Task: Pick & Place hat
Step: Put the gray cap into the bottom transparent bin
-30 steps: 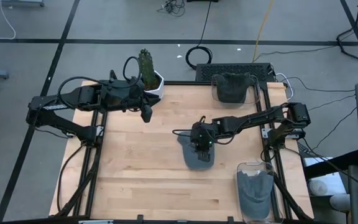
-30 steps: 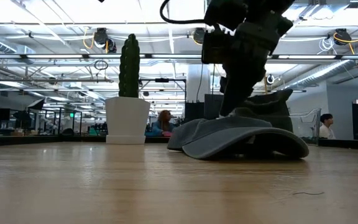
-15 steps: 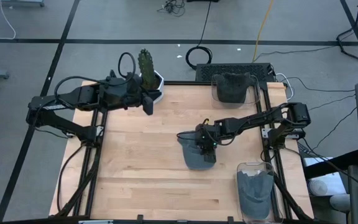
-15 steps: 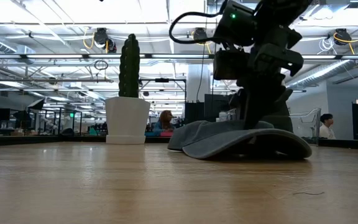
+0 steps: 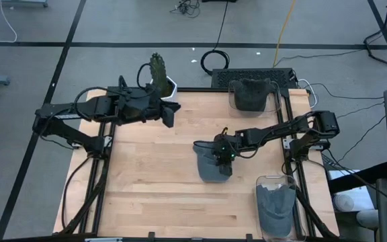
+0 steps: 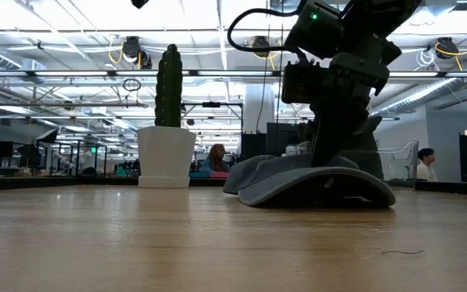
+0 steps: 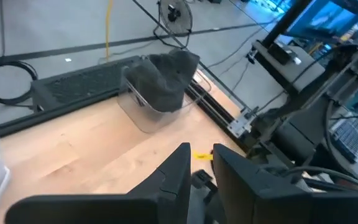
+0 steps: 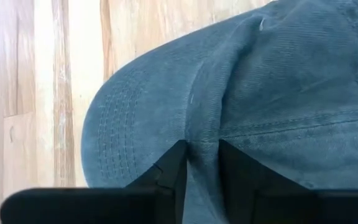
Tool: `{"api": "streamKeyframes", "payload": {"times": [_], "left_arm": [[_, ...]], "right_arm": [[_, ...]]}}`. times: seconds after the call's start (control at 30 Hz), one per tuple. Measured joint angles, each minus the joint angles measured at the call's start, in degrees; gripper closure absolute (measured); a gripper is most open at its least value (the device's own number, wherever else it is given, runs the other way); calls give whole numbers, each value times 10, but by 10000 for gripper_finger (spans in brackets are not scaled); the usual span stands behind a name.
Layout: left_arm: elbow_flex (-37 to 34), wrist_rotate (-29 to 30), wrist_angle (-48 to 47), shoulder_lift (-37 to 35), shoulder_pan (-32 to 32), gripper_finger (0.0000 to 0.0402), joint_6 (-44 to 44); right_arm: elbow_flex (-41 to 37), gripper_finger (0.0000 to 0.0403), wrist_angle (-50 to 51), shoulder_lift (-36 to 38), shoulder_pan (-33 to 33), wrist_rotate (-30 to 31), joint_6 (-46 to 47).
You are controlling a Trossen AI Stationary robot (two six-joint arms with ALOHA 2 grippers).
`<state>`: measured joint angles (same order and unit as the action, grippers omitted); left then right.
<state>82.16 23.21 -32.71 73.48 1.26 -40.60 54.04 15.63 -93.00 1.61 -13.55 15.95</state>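
A grey-blue cap (image 5: 211, 168) lies on the middle of the wooden table, right of centre. In the low view the cap (image 6: 298, 180) rests on its brim and lower edge. My right gripper (image 5: 224, 157) stands on top of it, shut on a ridge of its cloth, with the brim (image 8: 126, 137) spreading out beyond the fingers. My left gripper (image 5: 170, 117) hangs in the air over the far left part of the table, part open and holding nothing; its fingers (image 7: 182, 158) point toward the far right bin. My right gripper pinches a raised fold of the cap's cloth (image 8: 202, 134) between its two fingers, where the brim meets the crown. It comes from above, pointing down. The cap still lies on the table, its brim edge (image 6: 379, 195) touching the wood.
A clear bin with a dark cap (image 5: 250, 94) sits at the far right edge, and a second clear bin with a grey cap (image 5: 276, 205) at the near right corner. A cactus in a white pot (image 5: 160, 75) stands at the far edge. Bare wood lies left of and nearer than the cap.
My right gripper has moved a little toward the table's right and near edge across the cap and sunk onto its crown; the cap's brim has drawn in slightly. My left arm has swung toward the table's middle, staying raised.
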Motion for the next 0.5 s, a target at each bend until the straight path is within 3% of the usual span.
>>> {"api": "streamKeyframes", "payload": {"times": [0.23,0.5], "left_arm": [[1,-77,57,26,0,325,24],[-1,-236,78,43,0,325,90]], "right_arm": [[0,312,-6,0,0,0,7],[0,275,-53,0,0,0,41]]}}
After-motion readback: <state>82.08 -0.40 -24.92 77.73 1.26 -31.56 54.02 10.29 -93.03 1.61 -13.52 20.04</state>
